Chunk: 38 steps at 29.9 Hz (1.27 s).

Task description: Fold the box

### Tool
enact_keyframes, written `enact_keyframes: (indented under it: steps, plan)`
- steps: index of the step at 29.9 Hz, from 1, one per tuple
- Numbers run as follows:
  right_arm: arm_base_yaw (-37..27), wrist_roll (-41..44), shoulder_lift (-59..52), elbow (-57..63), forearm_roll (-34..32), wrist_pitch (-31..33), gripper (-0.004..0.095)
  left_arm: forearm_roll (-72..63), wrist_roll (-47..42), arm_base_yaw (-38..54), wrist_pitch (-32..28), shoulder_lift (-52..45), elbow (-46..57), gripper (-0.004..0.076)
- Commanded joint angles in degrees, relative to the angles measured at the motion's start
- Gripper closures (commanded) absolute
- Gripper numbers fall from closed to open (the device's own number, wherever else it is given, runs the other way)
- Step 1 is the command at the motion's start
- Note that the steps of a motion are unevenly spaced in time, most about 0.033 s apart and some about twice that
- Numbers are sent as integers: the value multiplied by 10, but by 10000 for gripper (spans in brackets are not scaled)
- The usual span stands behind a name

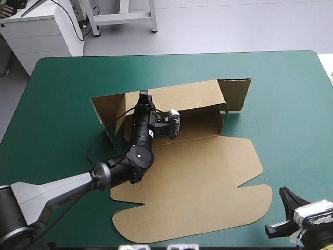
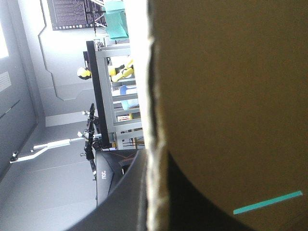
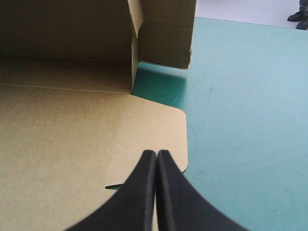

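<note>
**Operator:** Where is the box?

**Me:** The box (image 1: 197, 172) lies about mid-table on the teal-green cover (image 1: 57, 99). Most of the brown sheet is flat, and its rounded near lobes reach toward the table's near edge. The rear wall (image 1: 190, 94) stands up along the far side. A flap (image 1: 237, 92) is upright at its right end, and another (image 1: 106, 112) is raised at its left end.

**Operator:** And your left gripper?

**Me:** My left gripper (image 1: 143, 97) is at the rear wall's top edge, toward its left end, pinched on the board. From my left wrist, the raw edge (image 2: 153, 120) of the board runs up between my black fingers (image 2: 125, 202), one on each face. A thin sliver of cover shows past the brown face.

**Operator:** The right one?

**Me:** My right gripper (image 1: 287, 197) hangs over the table's near right corner, apart from the box and holding nothing — from my right wrist, its fingers meet in one point. Ahead of it lies the sheet's rounded corner (image 3: 175, 120), then the upright flap.

**Operator:** The surface?

**Me:** Plain and flat — cover shows to the left, to the right and beyond the box.
</note>
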Motion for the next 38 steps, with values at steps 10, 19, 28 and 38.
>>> enact_keyframes:
  steps: [10,19,28,38]
  plan:
    - [-4,0,-13,-13,2,-42,922,-53,-35,-3,17,-25,-8,732]
    - [-4,0,-13,-13,2,-42,922,-45,-35,-3,16,-24,-8,732]
    - [-4,0,-13,-13,2,-42,922,-45,-35,-3,16,-24,-8,732]
    - [-4,0,-13,-13,2,-42,922,-45,-35,-3,16,-24,-8,732]
